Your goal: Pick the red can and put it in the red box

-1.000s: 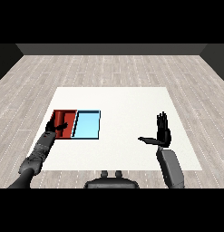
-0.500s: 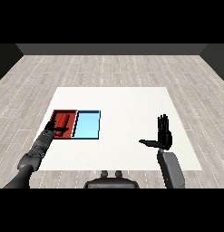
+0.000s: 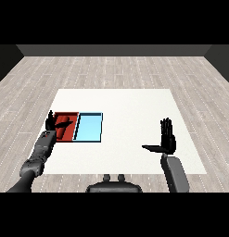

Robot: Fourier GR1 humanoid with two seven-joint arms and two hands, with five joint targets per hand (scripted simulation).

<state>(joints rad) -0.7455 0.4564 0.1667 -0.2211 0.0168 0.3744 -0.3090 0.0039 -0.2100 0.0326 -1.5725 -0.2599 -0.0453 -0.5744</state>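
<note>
Head view shows the white counter (image 3: 130, 111) with the red tray (image 3: 68, 116) and the light blue tray (image 3: 89, 128) lying side by side toward 9 o'clock of its surface, touching along one edge. The left hand (image 3: 51, 122) sits at the red tray's 9 o'clock rim, fingers spread upward and the thumb reaching across the tray, holding nothing. Inside the red tray, a reddish shape that I take to be the red can (image 3: 64, 124) seems to lie on its side, just beside that thumb; red on red, its outline is hard to separate from the tray floor. The right hand (image 3: 167, 140) hovers well apart at about 4 o'clock of the counter, fingers straight up, thumb out sideways, also empty.

Judged from this, the can appears to be in its tray already, so the main hazard is the left hand itself. If it leaves low or sweeps toward 3 o'clock, the thumb could nudge the can, and a can lying on its side would probably roll toward the wall or tip over into the blue tray. Catching the rim could shift both trays together.
</note>
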